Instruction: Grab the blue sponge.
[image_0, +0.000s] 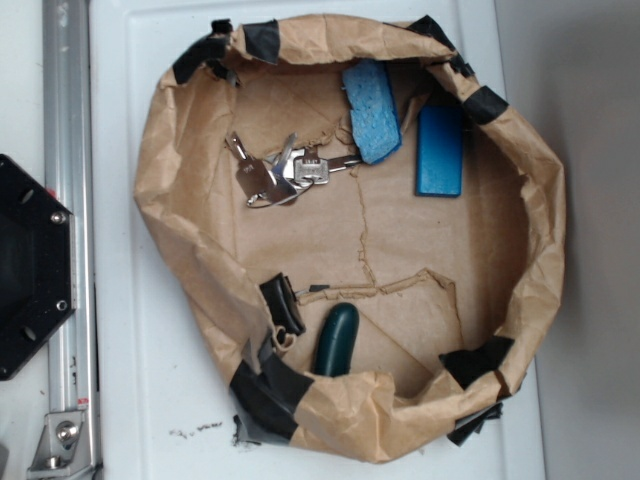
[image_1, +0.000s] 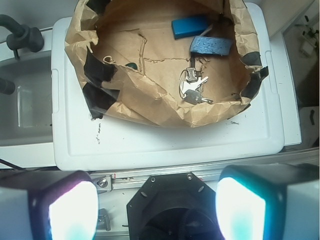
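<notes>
Lying flat, the blue sponge runs lengthwise up-down in the exterior view — pincer spread, empty

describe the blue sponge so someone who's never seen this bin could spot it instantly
Look inside the brown paper-lined basket on the white lid. At its far rim in the exterior view, just right of the bunch of keys, lies the blue sponge. Unlike the darker, smooth, sharp-cornered blue block beside it, it is mid-blue, rough and porous, with rounded corners and a paler side edge.
</notes>
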